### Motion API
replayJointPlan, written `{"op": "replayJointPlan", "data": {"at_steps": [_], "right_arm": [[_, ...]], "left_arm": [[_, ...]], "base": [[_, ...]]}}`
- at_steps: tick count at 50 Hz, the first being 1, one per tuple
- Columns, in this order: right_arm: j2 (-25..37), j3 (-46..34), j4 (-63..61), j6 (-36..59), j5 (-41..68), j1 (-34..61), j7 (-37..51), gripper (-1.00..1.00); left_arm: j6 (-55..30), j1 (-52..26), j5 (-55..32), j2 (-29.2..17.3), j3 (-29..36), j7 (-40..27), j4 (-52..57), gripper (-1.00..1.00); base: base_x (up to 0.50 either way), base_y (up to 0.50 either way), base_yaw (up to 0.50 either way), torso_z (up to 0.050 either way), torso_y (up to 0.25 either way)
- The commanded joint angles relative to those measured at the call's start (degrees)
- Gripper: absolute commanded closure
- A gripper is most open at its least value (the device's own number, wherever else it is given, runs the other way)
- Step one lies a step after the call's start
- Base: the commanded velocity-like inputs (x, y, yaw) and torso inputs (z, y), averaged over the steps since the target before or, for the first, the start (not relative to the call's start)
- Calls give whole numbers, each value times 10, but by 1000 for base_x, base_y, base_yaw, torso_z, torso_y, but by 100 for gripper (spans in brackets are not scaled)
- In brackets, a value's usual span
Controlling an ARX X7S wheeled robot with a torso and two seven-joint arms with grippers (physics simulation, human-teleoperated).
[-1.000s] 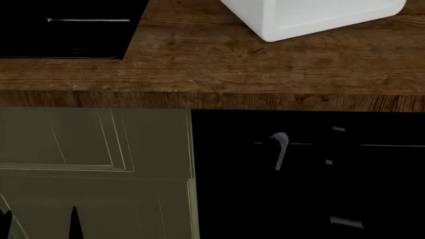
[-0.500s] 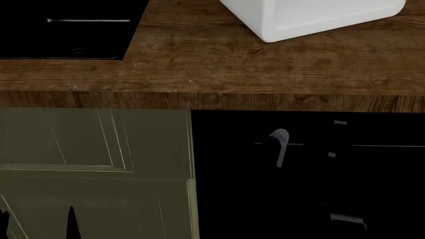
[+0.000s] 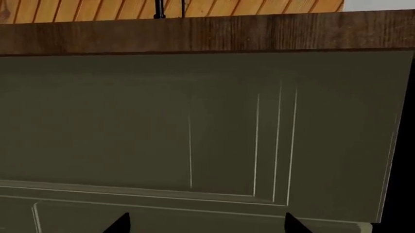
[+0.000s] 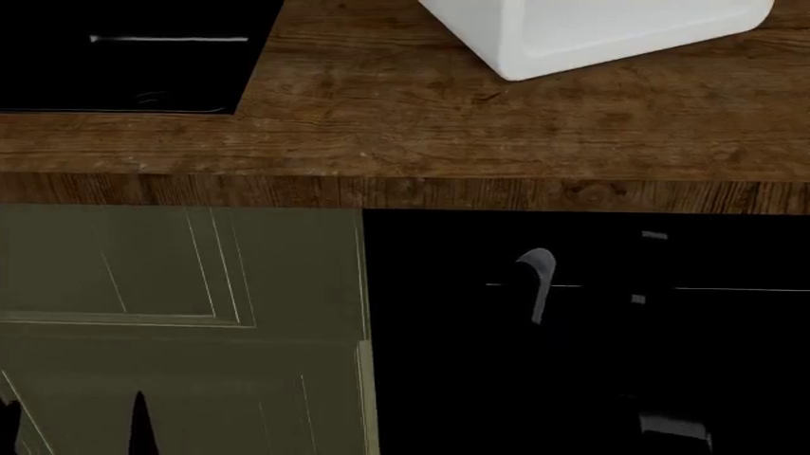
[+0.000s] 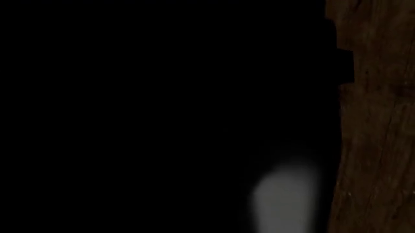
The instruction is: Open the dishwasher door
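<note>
- The dishwasher door (image 4: pixel 506 379) is a glossy black panel under the wooden countertop (image 4: pixel 418 133), filling the right part of the head view below the counter edge.
- A thin pale horizontal line (image 4: pixel 741 288) crosses the door near its top, broken in the middle where dark robot parts stand in front of it.
- To the left of the dishwasher door, touching it edge to edge, is the olive-green cabinet door (image 4: pixel 177 313) with raised panel mouldings.
- On the far side of the countertop sit a white rectangular container (image 4: pixel 595 28) at the right and a black sink (image 4: pixel 127 57) at the left.
- The left gripper (image 3: pixel 204 224) faces the olive-green cabinet door; its two dark fingertips (image 3: pixel 120 224) stand apart, nothing between them.
- The right gripper is lost against the black door: only a grey curved part (image 4: pixel 538 280) and small grey patches show in the head view, and I cannot tell how its jaws stand.
- The right wrist view is almost all black, with the wooden counter edge (image 5: pixel 376 121) along one side and a pale blurred patch (image 5: pixel 285 199) near it.
</note>
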Motion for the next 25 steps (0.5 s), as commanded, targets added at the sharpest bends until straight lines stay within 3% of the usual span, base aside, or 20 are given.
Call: {"op": "replayJointPlan", "data": {"at_steps": [1, 25], "right_arm": [[21, -2, -55, 31, 40, -46, -60, 100], [68, 0, -182, 82, 32, -105, -95, 100]], "left_arm": [[0, -4, 0, 0, 5, 0, -2, -100], [-9, -8, -4, -3, 12, -3, 10, -100]], "base": [[0, 0, 0, 0, 0], [0, 0, 0, -1, 0]]}}
